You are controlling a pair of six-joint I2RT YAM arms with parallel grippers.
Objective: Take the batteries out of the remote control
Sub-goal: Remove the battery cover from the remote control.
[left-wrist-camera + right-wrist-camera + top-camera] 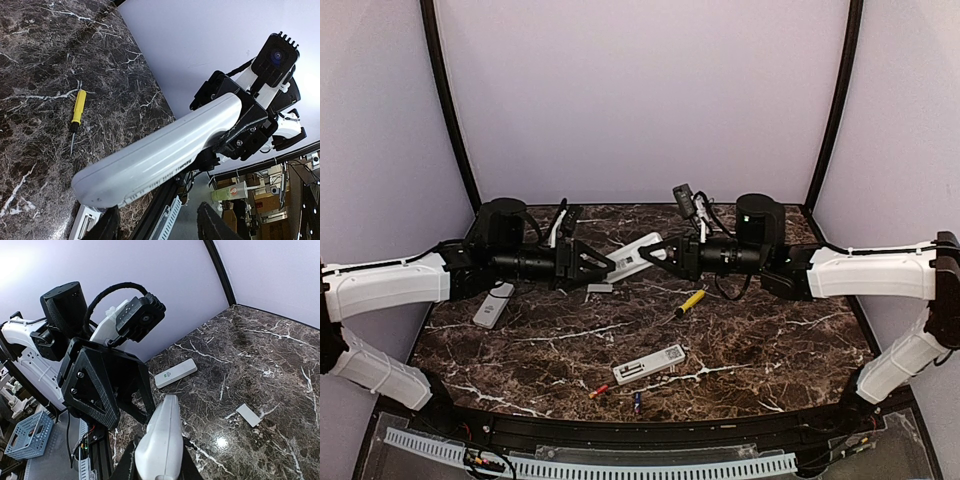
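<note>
A white remote control (638,252) hangs in the air above the table's back middle, with my right gripper (648,252) shut on one end. In the right wrist view that remote (162,437) sits between my right gripper's (157,462) fingers. My left gripper (608,268) faces it with jaws apart; in the left wrist view the remote (155,155) crosses just beyond the left gripper (159,212), its free end over the left finger. An orange-red battery (598,391) and a blue battery (637,402) lie near the front edge. Whether cells sit in the held remote is hidden.
An opened white remote (648,365) lies front centre, and another remote (493,305) at the left. A yellow-handled screwdriver (690,301) lies right of centre. A small white cover plate (600,287) rests under the left gripper. Purple walls close the back and sides.
</note>
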